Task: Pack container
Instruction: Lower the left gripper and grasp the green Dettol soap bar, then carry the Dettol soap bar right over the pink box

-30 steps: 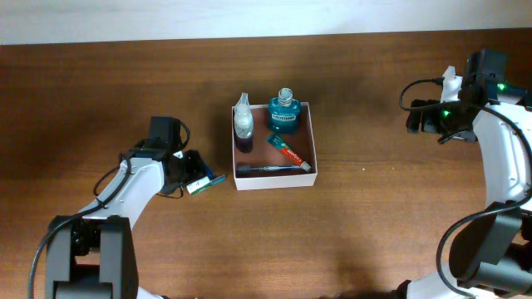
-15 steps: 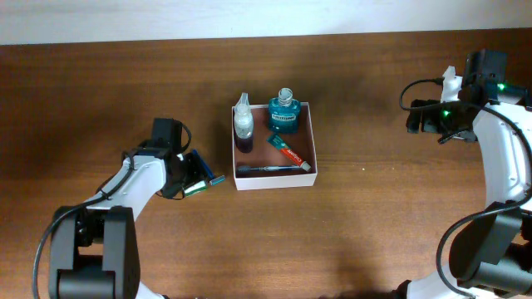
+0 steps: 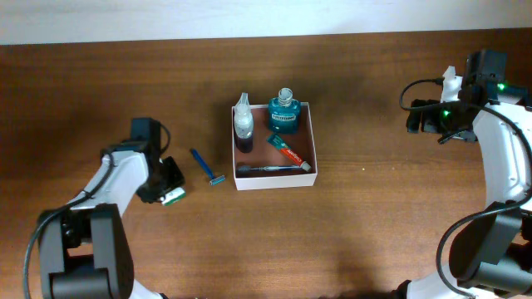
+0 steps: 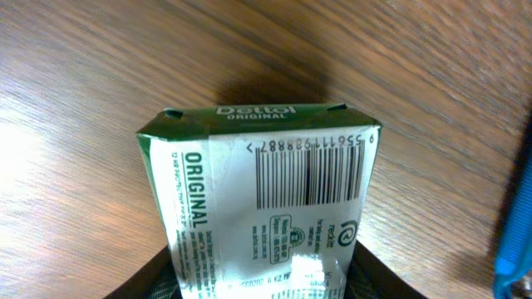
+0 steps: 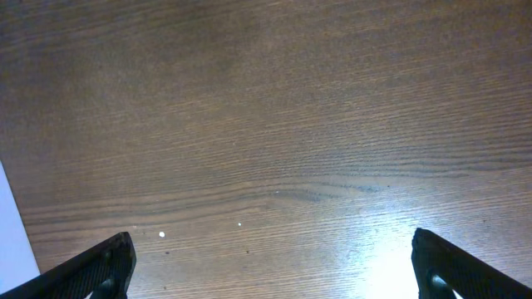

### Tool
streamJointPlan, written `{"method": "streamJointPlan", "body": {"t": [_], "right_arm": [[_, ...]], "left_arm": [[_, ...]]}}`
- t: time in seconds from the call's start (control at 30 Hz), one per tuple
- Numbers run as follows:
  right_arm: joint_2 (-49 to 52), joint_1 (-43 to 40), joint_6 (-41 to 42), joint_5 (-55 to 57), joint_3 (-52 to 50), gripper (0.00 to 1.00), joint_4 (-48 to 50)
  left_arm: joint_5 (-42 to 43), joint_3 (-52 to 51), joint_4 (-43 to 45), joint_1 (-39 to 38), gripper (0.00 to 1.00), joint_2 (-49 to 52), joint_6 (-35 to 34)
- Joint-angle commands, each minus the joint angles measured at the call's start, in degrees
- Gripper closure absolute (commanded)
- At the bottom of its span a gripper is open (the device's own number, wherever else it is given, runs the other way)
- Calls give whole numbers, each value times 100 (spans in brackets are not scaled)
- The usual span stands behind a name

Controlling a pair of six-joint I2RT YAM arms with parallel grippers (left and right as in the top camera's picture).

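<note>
the left gripper (image 4: pixel 262 282) is pinching the likely light, crushable carton (image 4: pixel 266 183) by its sides for the container (image 3: pixel 274 181); the right gripper (image 5: pixel 270 257) is gaping empty.

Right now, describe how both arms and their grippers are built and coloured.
Both arms are alike: the left arm and right arm have smooth white link shells, black joint housings and black bases, with black cables looping alongside. The left gripper and right gripper are black; the right one's fingers look dark and blocky. Small green lights glow near the right wrist.
</note>
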Motion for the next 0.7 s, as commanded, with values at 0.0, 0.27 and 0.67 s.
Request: {"method": "streamJointPlan", "body": {"t": [0.0, 0.27, 0.67], "right_arm": [[-179, -26, 50, -52, 90, 1, 7], [-179, -24, 50, -52, 90, 1, 7], [-179, -26, 50, -52, 90, 1, 4]], "left_arm": [[-72, 570, -321, 98, 91, 7, 682], [1611, 1565, -520, -306, 91, -378, 1294], [1757, 2098, -107, -2162, 91, -520, 866]]}}
